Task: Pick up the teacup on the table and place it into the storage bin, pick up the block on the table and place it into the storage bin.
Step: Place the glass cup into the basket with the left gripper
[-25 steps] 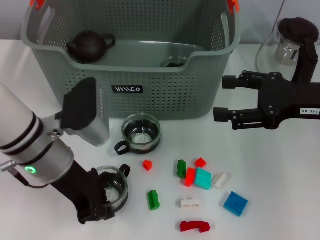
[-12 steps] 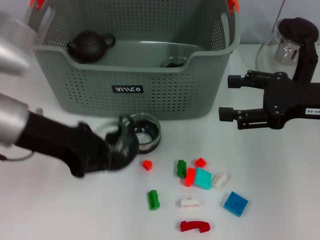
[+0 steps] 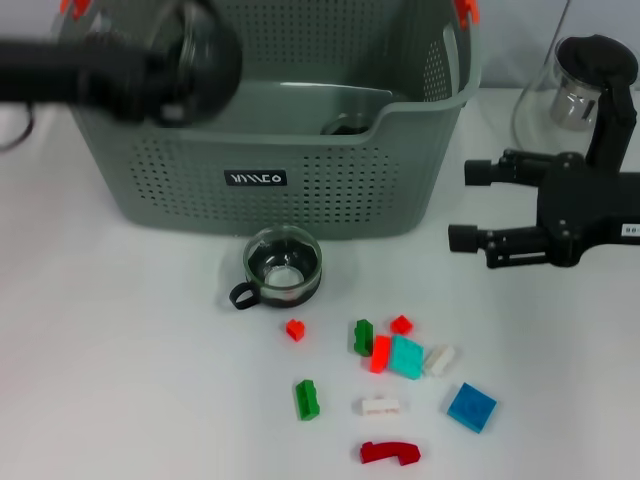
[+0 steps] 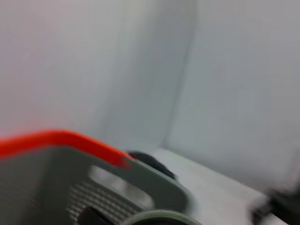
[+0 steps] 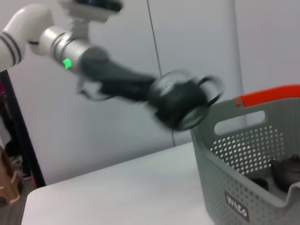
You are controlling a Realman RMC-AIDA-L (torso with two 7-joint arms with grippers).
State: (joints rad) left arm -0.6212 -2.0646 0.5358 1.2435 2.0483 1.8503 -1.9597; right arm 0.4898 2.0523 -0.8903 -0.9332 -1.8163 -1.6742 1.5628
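Left gripper (image 3: 185, 55) clamps glass teacup (image 5: 180, 98) above storage bin (image 3: 270, 180) | right gripper (image 3: 480, 205) wide, idle | second teacup (image 3: 280, 265), blocks (image 3: 390, 355) remain.

Smooth white bench (image 3: 120, 350) filling the lower frame. Pale grey panelled wall (image 5: 197, 42) behind, one vertical seam at upper centre.

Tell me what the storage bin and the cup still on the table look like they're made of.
The storage bin: matte grey moulded plastic, judging by its punched hole pattern and rounded rim. The teacup on the table: clear glass with a dark band and handle; the white base shows through its wall, so glass seems likely.
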